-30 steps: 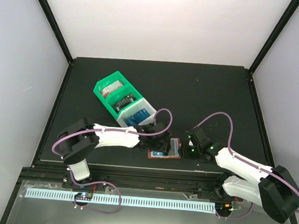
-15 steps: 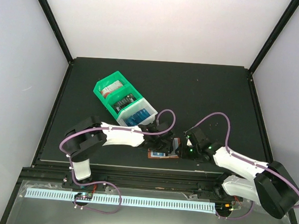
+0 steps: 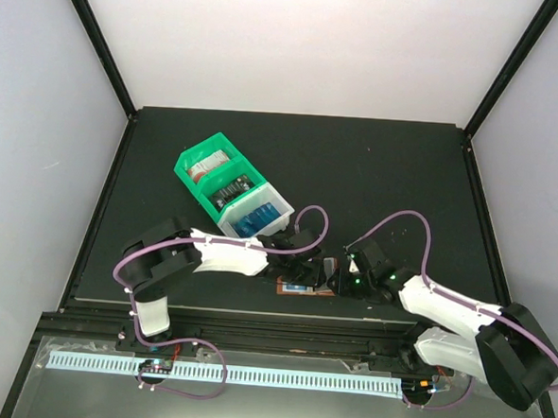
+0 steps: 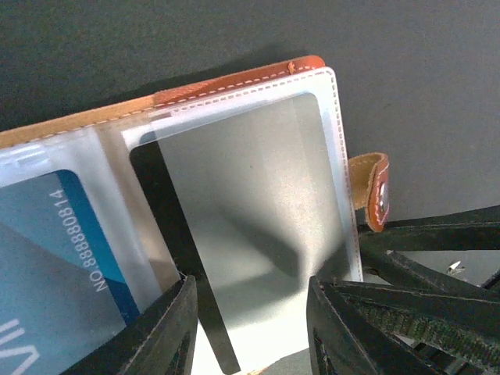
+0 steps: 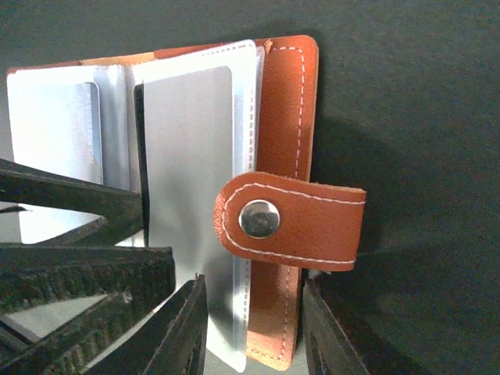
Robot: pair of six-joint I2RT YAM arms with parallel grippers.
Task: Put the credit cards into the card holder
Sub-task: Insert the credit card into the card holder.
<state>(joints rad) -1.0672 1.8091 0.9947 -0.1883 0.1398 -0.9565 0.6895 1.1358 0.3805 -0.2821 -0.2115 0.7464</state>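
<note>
The brown card holder (image 3: 304, 287) lies open near the table's front edge. A blue credit card (image 4: 55, 250) sits in its left clear pocket. A grey, glare-covered card (image 4: 250, 203) sits partly in the right pocket (image 5: 187, 156). My left gripper (image 4: 250, 316) is open, its jaws straddling this card's near end (image 3: 306, 269). My right gripper (image 5: 254, 324) is open too (image 3: 341, 282). One of its jaws is over the clear sleeve, the other beside the leather edge (image 5: 285, 117), just below the snap tab (image 5: 305, 223).
A green bin (image 3: 193, 154) with two compartments stands at the back left, holding a red-and-white item and dark items. A white bin (image 3: 281, 203) with blue cards adjoins it. The table's front edge (image 3: 254, 312) runs just below the holder.
My left gripper has moved right over the holder and its jaws have narrowed around the card. My right gripper has edged left against the holder's right side.
</note>
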